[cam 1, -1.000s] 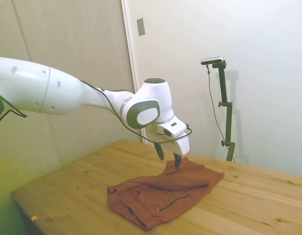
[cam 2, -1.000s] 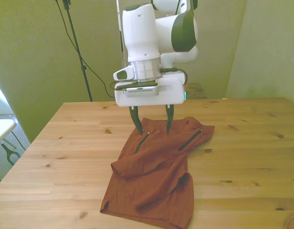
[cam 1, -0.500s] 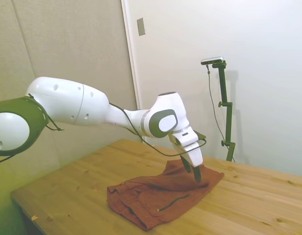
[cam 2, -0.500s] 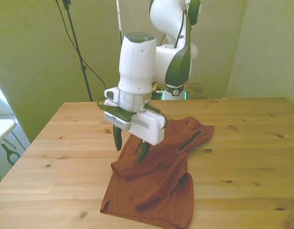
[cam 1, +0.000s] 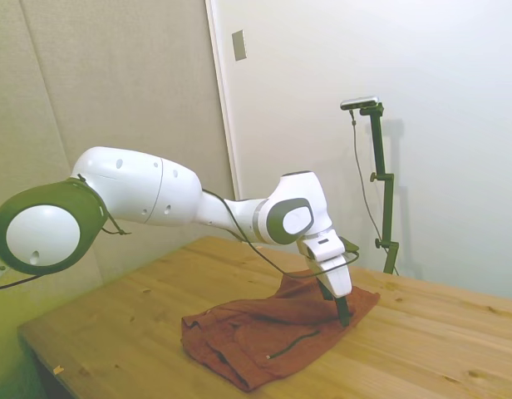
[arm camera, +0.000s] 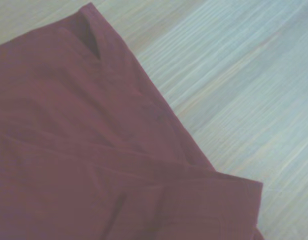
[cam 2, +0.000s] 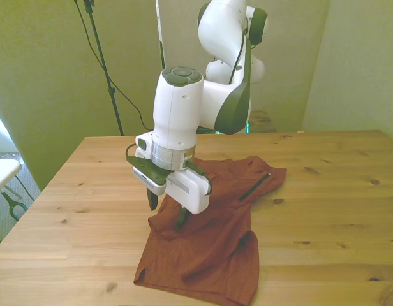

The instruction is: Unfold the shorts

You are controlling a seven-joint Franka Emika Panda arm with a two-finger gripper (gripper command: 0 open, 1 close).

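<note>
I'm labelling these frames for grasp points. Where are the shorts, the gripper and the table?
shorts (cam 2: 215,245): front view, on the flat cloth near the camera.
gripper (cam 2: 166,215): front view, midway between its open fingers.
table (cam 2: 330,210): front view, on bare wood.

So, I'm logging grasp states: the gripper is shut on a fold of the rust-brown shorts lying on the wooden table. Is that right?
Not quite. The gripper is open, not shut on the cloth: the front view shows its two dark fingers apart, one over bare wood at the edge of the rust-brown shorts, the other down on the folded part. The shorts do lie on the wooden table.
</note>
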